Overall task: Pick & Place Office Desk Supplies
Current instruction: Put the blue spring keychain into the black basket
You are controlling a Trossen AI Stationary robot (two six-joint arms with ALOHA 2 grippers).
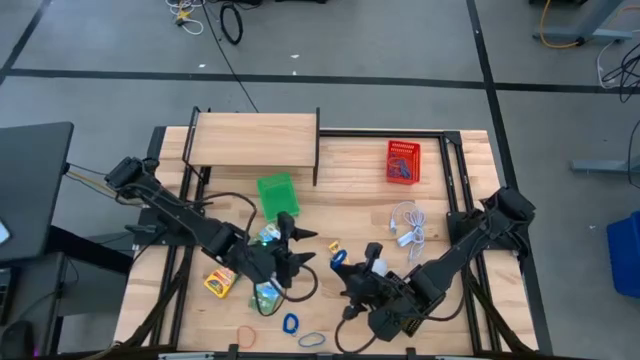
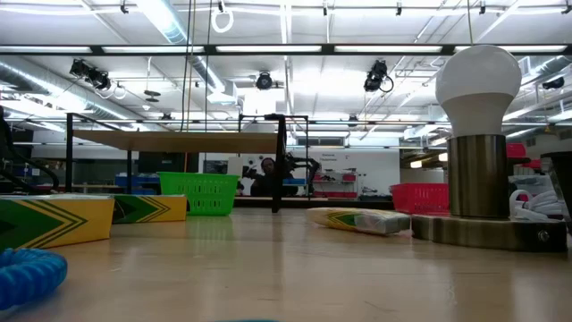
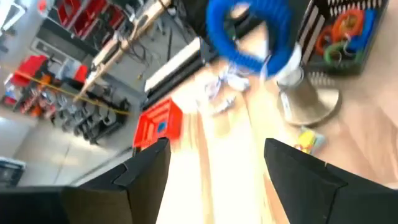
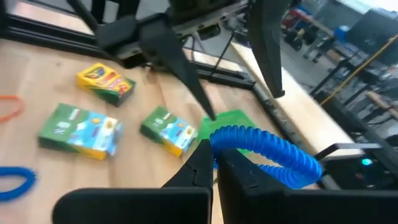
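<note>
Two hands meet over the middle of my tabletop (image 1: 350, 150). My right hand (image 4: 214, 163) has its fingers pinched shut on a blue coiled loop (image 4: 267, 149), which arcs up and away from the fingertips toward the other arm. My left hand (image 1: 290, 243) hangs right beside that loop with its fingers spread wide and nothing in them; from its wrist camera the same loop hangs as a ring just beyond the fingertips.

Near the front edge, I see another blue loop (image 1: 290, 323), a grey one (image 1: 312, 340) and an orange one (image 1: 246, 331) lying flat. A yellow-and-green printed packet (image 1: 220, 282) lies slantwise by the left arm, with green printed packets (image 4: 81, 130) next to it.

Farther back, a green mesh basket (image 1: 277, 194) looks empty as far as I can tell, and a red mesh basket (image 1: 403, 162) holds something I cannot make out. A black mesh basket (image 3: 345, 34) contains orange, green and blue loops. A white ball-topped object (image 2: 478, 143) stands on a metal base with its white cord (image 1: 408, 225).

Beyond is a wooden shelf (image 1: 253, 139), then grey floor and racks.
</note>
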